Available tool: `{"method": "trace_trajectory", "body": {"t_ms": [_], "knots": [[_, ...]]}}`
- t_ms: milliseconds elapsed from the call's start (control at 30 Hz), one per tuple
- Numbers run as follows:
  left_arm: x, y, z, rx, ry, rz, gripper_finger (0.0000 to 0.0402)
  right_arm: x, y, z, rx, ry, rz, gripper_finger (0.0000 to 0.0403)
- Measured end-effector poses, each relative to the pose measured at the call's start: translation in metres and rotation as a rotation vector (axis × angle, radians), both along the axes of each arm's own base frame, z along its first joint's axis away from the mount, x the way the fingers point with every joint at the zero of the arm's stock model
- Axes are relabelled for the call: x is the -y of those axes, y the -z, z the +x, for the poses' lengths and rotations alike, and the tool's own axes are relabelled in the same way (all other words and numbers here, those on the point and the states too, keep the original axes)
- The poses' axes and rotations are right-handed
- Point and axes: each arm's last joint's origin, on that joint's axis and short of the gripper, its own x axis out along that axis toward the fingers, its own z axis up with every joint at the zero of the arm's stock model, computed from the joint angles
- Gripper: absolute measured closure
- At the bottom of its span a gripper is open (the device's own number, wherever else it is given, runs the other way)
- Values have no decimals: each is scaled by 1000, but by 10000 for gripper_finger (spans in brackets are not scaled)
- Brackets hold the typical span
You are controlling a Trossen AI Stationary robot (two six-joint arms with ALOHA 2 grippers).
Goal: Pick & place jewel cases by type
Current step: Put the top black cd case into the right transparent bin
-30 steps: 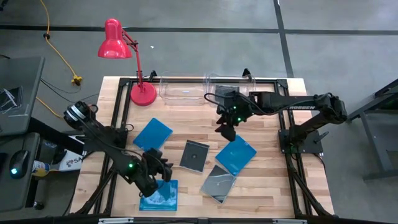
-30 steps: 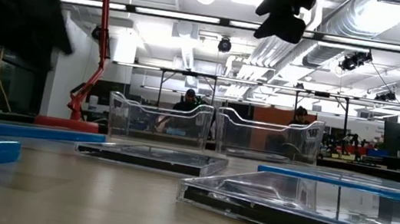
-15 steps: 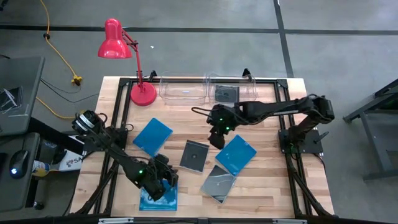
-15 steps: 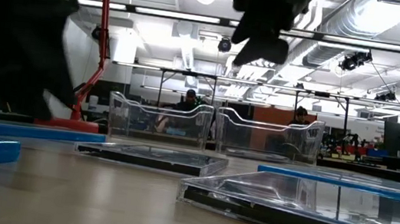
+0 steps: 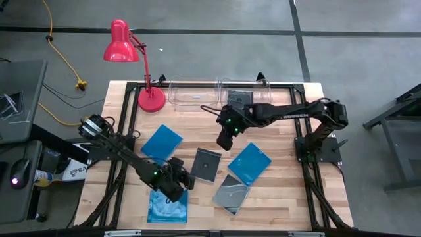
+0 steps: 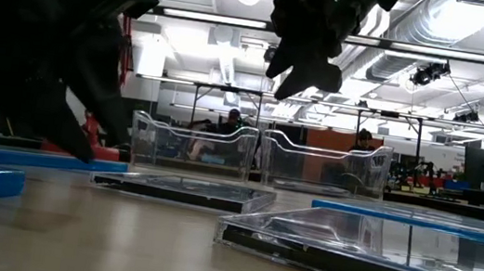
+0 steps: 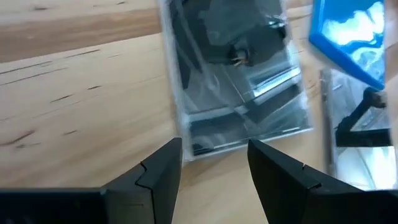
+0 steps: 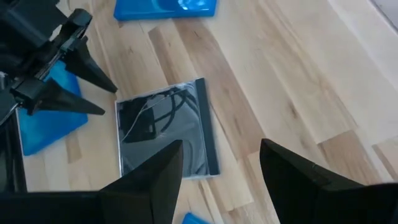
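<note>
Five jewel cases lie flat on the wooden table: blue ones at the left, right and near the front, a dark one in the middle, and a smoky clear one. Another dark case lies in the right bin. My left gripper stands open just off the near left corner of the middle dark case, touching nothing. My right gripper hangs open above the table, on the far side of that same case.
Two clear plastic bins stand side by side along the far edge. A red desk lamp stands at the far left corner. Bare wood shows between the bins and the cases. People sit in the room beyond the table.
My left gripper has left the spot above the near blue case and gone right and down toward the middle dark case, staying open. My right gripper has come down and toward the table's left and near side, toward that same case, rolling a little, still open. No case has moved.
</note>
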Motion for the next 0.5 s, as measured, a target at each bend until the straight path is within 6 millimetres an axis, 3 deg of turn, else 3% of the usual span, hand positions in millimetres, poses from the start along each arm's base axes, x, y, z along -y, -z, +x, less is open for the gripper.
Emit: {"method": "trace_trajectory", "body": {"t_ms": [167,500], "knots": [[-4,15,-6,115,-5,-76,220,9,6,0,27,-3,44,206],[-7,24,-10,172,-1,-125,220,15,60,-16,48,40,208,206]]}}
